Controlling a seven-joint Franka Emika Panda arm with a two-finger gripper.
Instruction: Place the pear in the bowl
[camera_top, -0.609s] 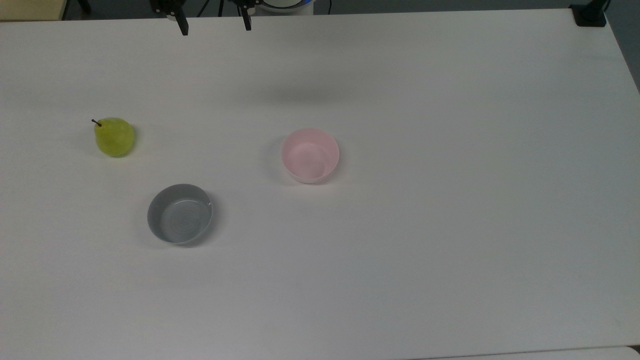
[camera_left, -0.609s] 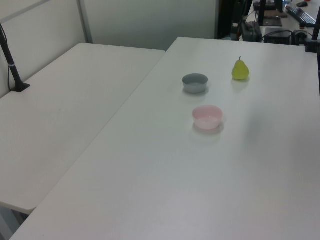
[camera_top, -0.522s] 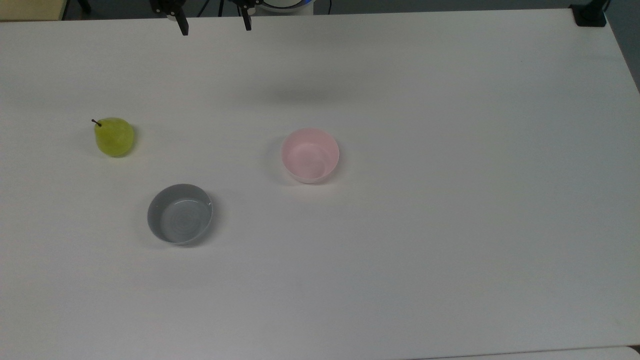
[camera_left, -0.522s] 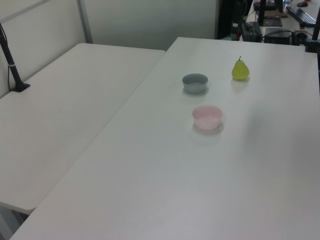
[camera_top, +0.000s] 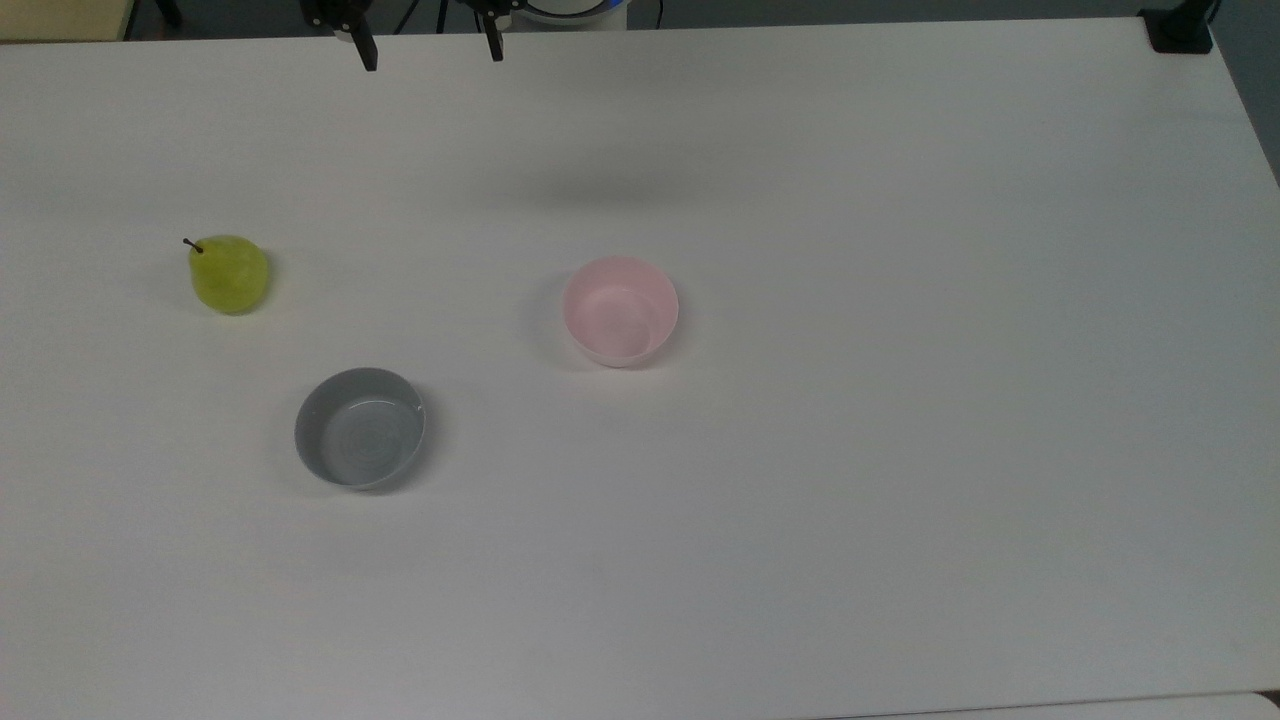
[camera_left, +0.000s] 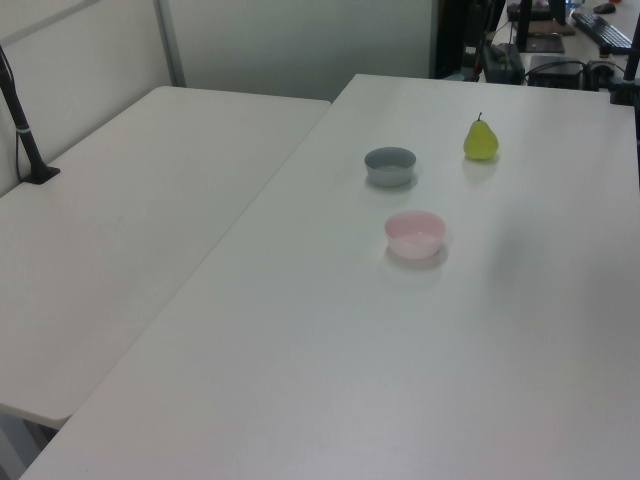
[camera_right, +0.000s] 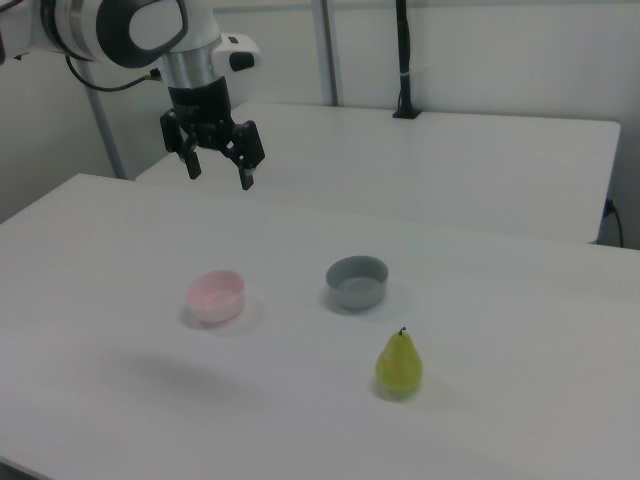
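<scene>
The gripper (camera_right: 220, 170) hangs high above the white table (camera_top: 900, 400), fingers spread wide and pointing down, with nothing between them. In the top view its two dark fingertips (camera_top: 369, 55) poke in right at the table's far edge, toward the far-left corner.

Down on the surface, the pear (camera_top: 229, 273) stands upright on its own, stem up, near the left edge in the top view, well apart from the gripper. In the right view the pear (camera_right: 399, 364) sits closest to the near edge; in the left view the pear (camera_left: 481, 140) is out toward the far-right corner.

The bowl (camera_top: 620, 310), pale pink with upright sides, sits around the middle of the table, empty, open side up. The right view has the bowl (camera_right: 217, 296) below the gripper, though the gripper is well above it and nearer the camera. In the left view the bowl (camera_left: 414, 234) is nearer the camera than the pear.

The grey bowl (camera_top: 360, 427), wider and shallower, rests between the other two and nearer the top view's near edge, touching neither. It is empty too.

A second white table (camera_left: 120, 230) stands just beside the first, along its long edge.
</scene>
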